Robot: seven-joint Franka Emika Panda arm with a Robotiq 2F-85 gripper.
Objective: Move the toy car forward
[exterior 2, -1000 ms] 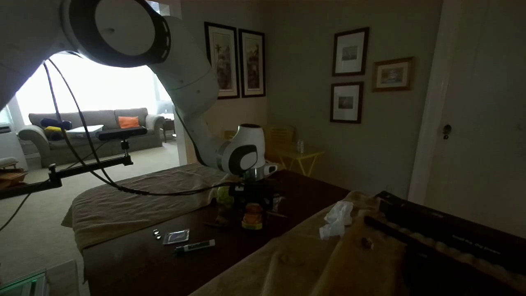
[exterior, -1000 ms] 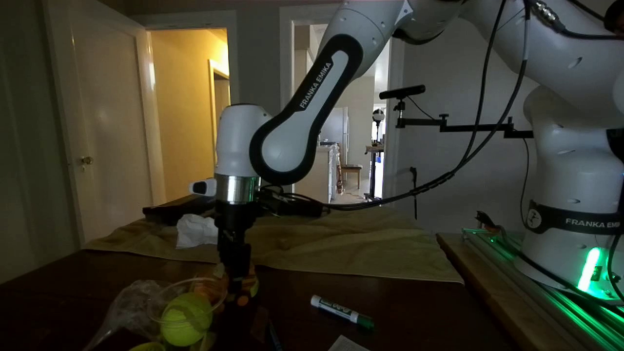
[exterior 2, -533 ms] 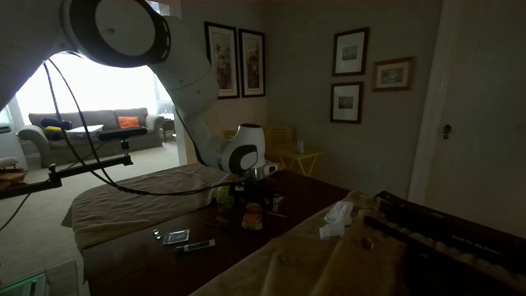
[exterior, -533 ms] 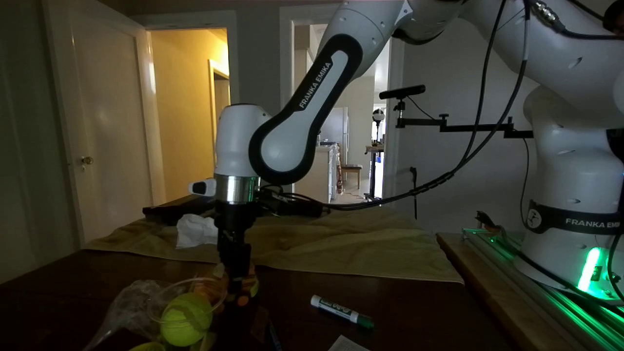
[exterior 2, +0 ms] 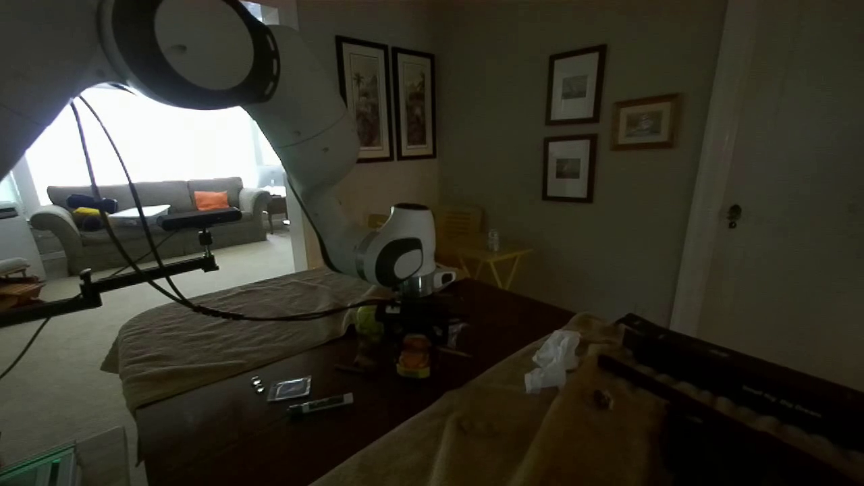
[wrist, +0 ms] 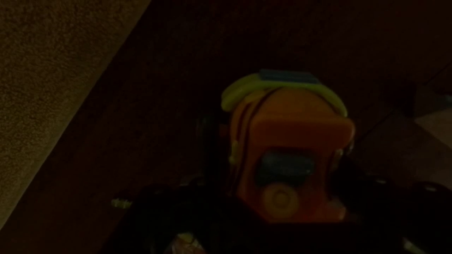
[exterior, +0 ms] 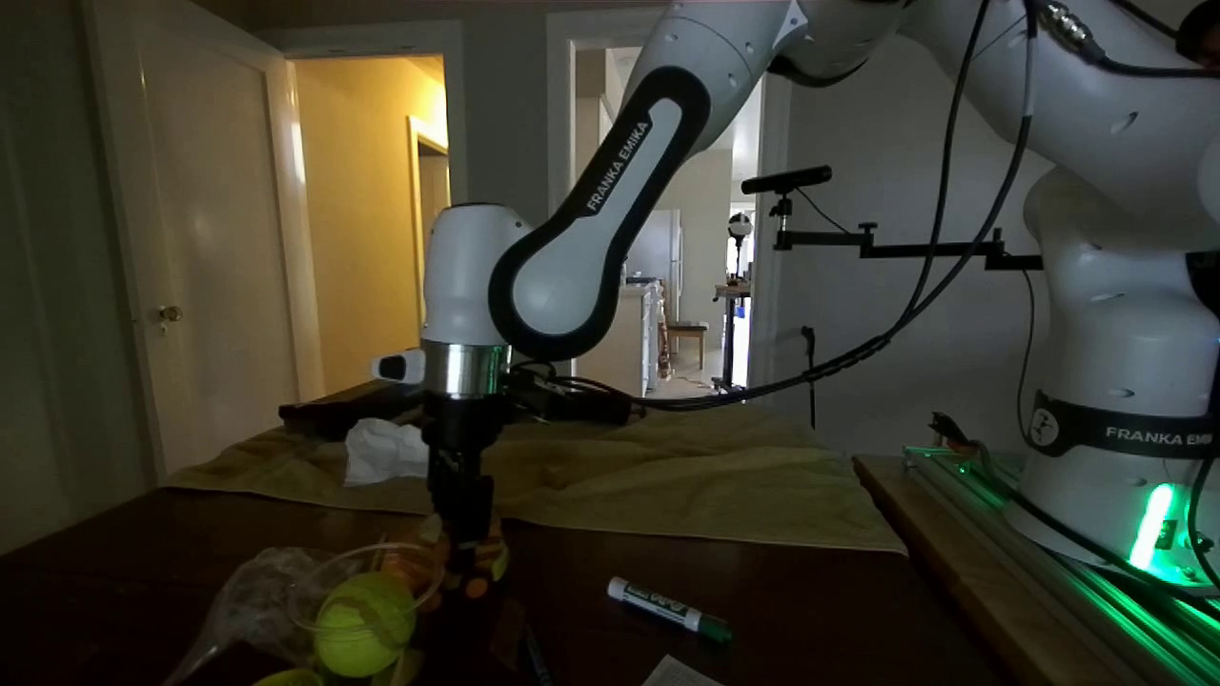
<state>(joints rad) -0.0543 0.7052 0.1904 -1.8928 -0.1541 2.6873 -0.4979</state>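
The toy car is orange with a yellow-green edge and a dark window. In the wrist view the toy car (wrist: 300,132) lies between the two dark fingers of my gripper (wrist: 277,169). The right finger is against the car's side and the left finger is close along the other side. In an exterior view the gripper (exterior: 464,548) points straight down over the car (exterior: 491,562), hiding much of it. The car also shows below the gripper in an exterior view (exterior 2: 414,356). The wrist picture is very dark, so the finger contact is hard to see. The gripper appears shut on the car.
A tennis ball (exterior: 362,624) in a clear plastic cup and a clear bag (exterior: 257,600) are close beside the gripper. A green marker (exterior: 667,610) lies on the dark table. White tissue (exterior 2: 553,361) lies on the brown towel (exterior 2: 472,439).
The gripper and the toy car have stayed in the same place. The other objects have not moved.
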